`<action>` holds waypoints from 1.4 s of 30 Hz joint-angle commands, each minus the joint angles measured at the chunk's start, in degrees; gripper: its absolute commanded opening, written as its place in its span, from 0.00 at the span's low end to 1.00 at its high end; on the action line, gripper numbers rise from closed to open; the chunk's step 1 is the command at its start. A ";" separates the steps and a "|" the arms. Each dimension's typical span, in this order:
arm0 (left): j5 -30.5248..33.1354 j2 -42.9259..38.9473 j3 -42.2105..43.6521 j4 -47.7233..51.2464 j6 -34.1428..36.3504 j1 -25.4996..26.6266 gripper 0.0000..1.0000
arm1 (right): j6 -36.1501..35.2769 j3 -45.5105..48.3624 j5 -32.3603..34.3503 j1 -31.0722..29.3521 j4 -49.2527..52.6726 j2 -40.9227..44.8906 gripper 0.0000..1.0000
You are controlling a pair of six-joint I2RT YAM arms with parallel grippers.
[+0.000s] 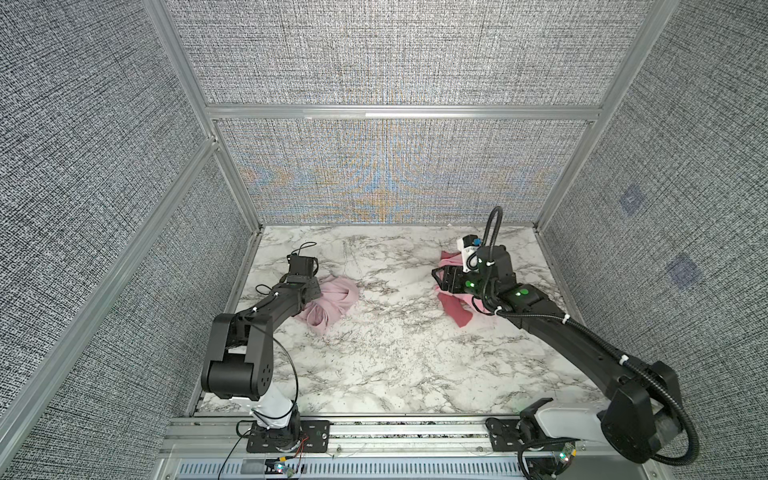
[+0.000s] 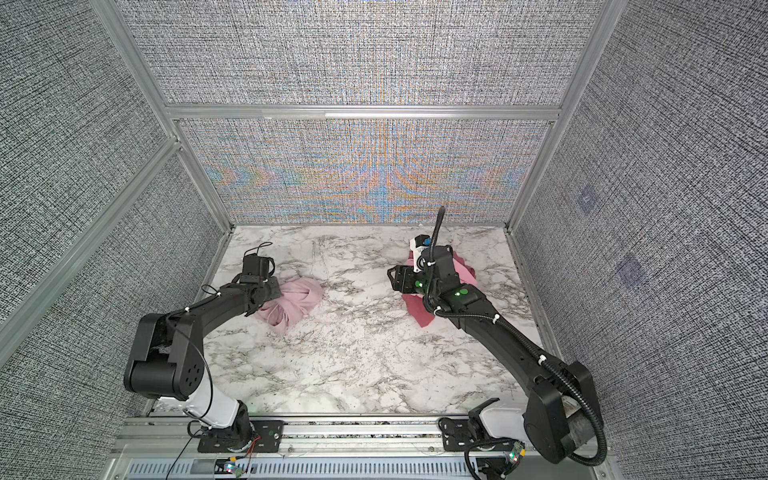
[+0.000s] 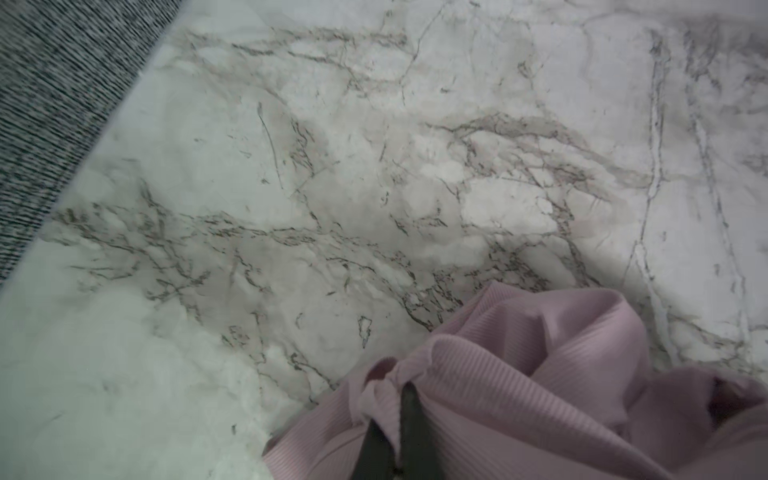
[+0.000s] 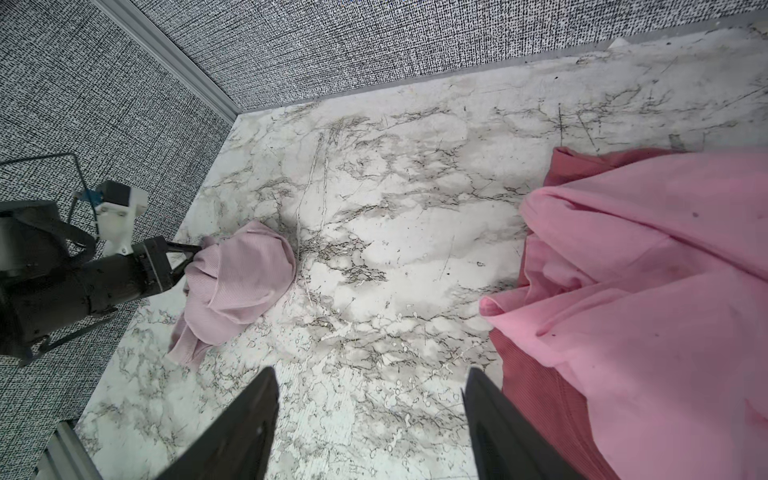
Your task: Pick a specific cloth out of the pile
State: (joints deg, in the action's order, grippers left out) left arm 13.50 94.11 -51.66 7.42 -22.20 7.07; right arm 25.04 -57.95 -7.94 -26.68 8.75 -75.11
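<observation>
The cloth (image 1: 334, 303), pale mauve-pink and ribbed, lies bunched on the marble table at the left, well apart from the pile. My left gripper (image 3: 395, 401) is shut on a fold at its edge, as the right wrist view also shows (image 4: 195, 253). The pile (image 1: 455, 311) sits at the right under my right arm: a bright pink cloth (image 4: 644, 270) lies over a dark rose-red cloth (image 4: 536, 399). My right gripper (image 4: 370, 374) stands open over bare marble just beside the pile, with nothing between its fingers.
The marble table (image 1: 395, 353) is boxed in by grey woven walls with aluminium posts (image 1: 232, 174) at the back and sides. The left wall (image 3: 62, 104) runs close to the left gripper. An aluminium rail (image 1: 415, 432) carrying the arm bases lines the front edge.
</observation>
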 commanded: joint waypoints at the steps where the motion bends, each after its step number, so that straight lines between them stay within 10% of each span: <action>1: -0.58 1.63 1.23 -3.03 -1.59 -0.12 0.00 | -0.61 -0.88 0.65 -0.04 0.56 -0.45 0.72; 13: -2.51 -2.17 4.32 -2.74 -2.77 -0.14 0.00 | -0.31 -1.48 0.25 0.05 0.81 -0.70 0.72; 23: -0.80 -8.91 1.05 3.40 -3.04 -0.18 0.41 | -0.15 -1.28 0.45 0.05 2.32 2.19 0.72; 30: -4.86 -19.31 -2.33 10.64 0.30 0.35 0.48 | -0.77 -0.54 0.91 0.05 3.35 4.25 0.72; 42: -5.61 -32.03 2.59 12.12 2.85 14.85 0.50 | -0.29 0.52 0.21 0.05 2.27 4.58 0.72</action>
State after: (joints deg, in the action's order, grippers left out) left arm 8.82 62.50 -50.02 18.41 -19.31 19.97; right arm 24.64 -57.32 -7.79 -26.59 11.46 -70.28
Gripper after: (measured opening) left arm 0.494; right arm 0.721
